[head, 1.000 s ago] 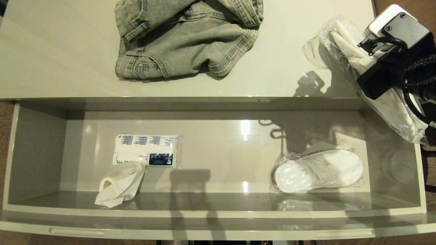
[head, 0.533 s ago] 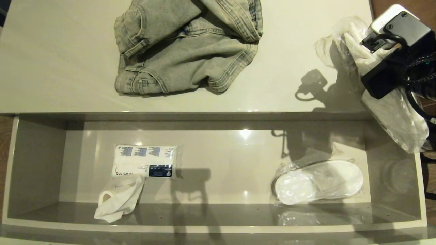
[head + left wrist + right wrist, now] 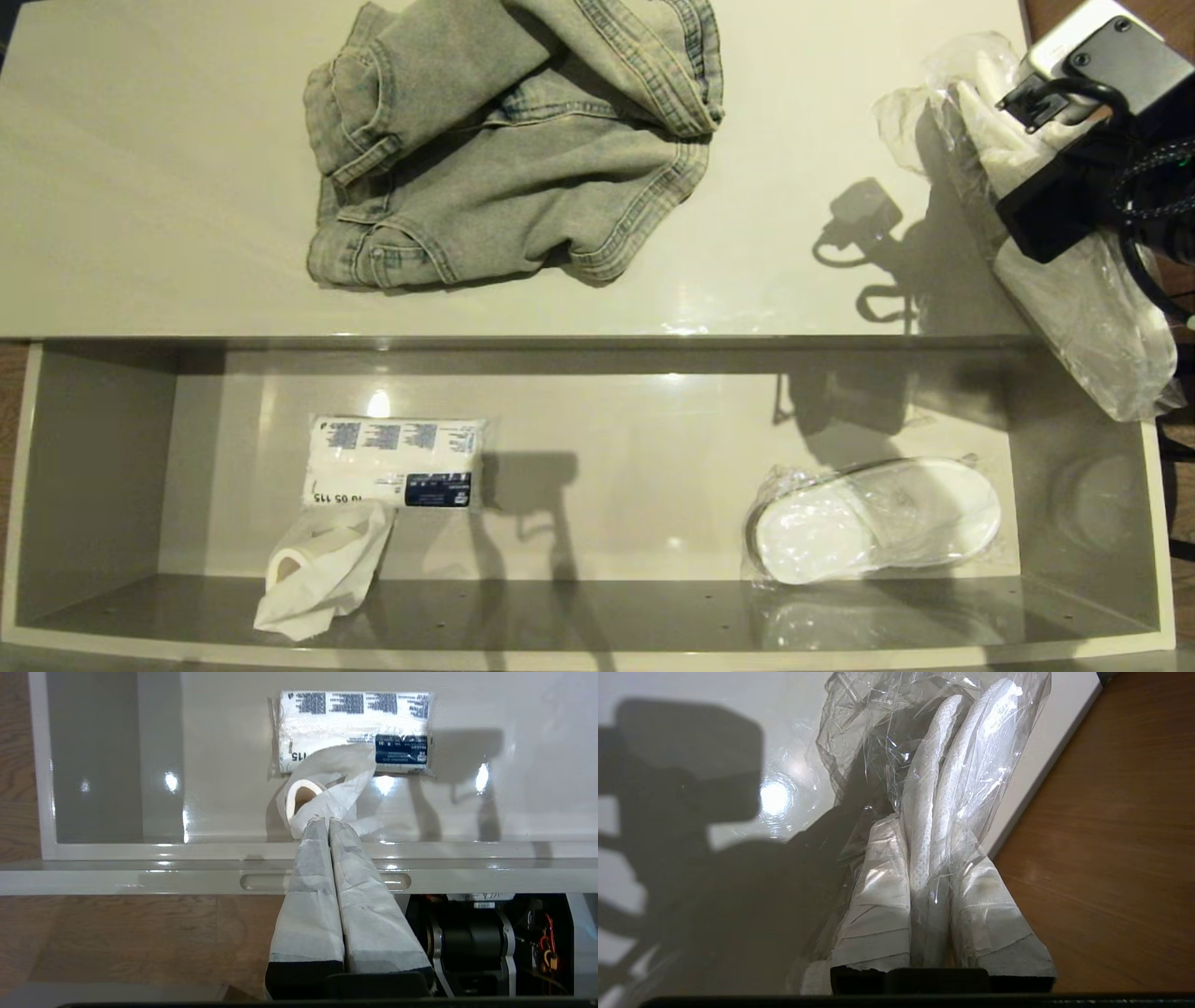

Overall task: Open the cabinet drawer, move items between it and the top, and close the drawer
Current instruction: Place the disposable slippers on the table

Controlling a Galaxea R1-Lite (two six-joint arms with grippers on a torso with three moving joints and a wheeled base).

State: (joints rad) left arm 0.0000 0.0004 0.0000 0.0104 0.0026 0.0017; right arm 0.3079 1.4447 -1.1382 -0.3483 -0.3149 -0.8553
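I count two slipper packs. My right gripper [image 3: 931,877] is clamped on one slipper pack [image 3: 952,774], hanging over the far-right edge of the top [image 3: 168,187]. The second pack [image 3: 873,518] lies in the open drawer [image 3: 103,448], right side. One tissue pack [image 3: 392,462], one jeans heap [image 3: 513,140]. My left gripper [image 3: 329,823] is closed, empty, near the drawer front.

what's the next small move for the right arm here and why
Probably lower and release: the right claw is shut on a bagged slipper pack that hangs over the right end of the cabinet top, not yet lying flat on it.
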